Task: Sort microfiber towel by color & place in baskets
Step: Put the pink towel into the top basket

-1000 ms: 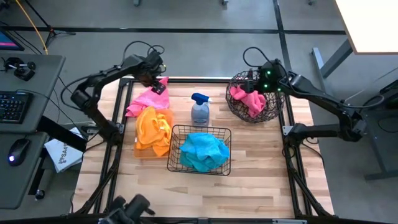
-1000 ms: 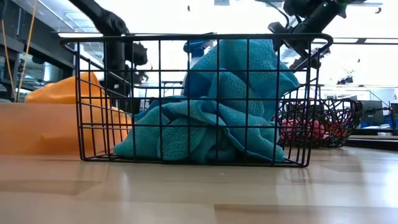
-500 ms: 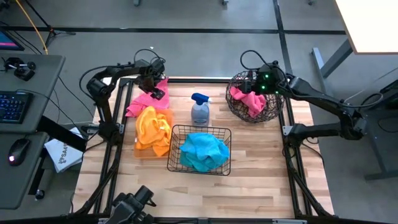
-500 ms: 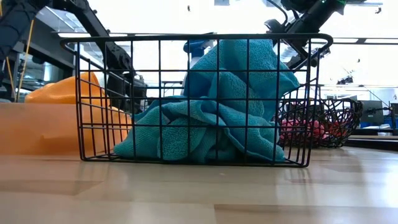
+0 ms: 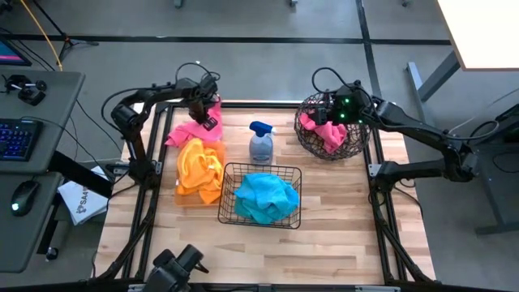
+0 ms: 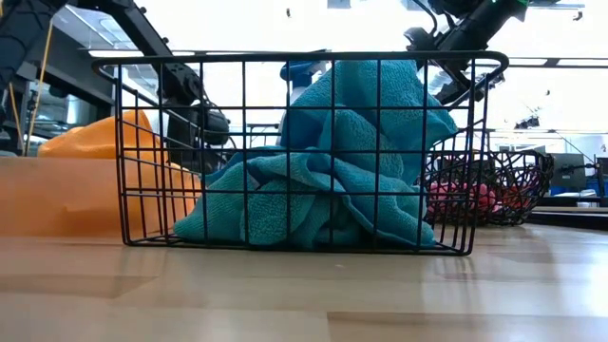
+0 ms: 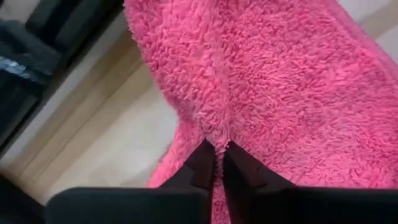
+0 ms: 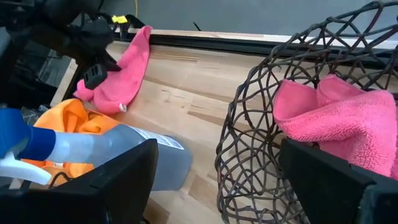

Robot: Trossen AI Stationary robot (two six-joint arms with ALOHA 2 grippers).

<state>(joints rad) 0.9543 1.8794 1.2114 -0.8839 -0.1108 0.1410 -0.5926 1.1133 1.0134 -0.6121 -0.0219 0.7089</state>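
Table (image 5: pixel 324 243): wooden top carrying all items.
Black wire basket (image 5: pixel 260 195): holds the turquoise towels (image 5: pixel 266 197); well apart from both grippers, nearer the table's front.
Orange tray (image 5: pixel 183 198): just in front of the left gripper, loaded with orange towels (image 5: pixel 200 166).
Round brown basket (image 5: pixel 332 126): directly beneath the right gripper, pink towel (image 5: pixel 323 132) inside.
Loose pink towel (image 7: pixel 280 87): at the table's back left corner, a fold pinched in the left gripper.
Spray bottle (image 5: pixel 260 144): stands between the two grippers.
Left gripper (image 7: pixel 217 158): fingers clamped together on the loose pink towel.
Right gripper (image 5: pixel 331 109): over the round basket's rim, fingers spread apart, holding nothing.
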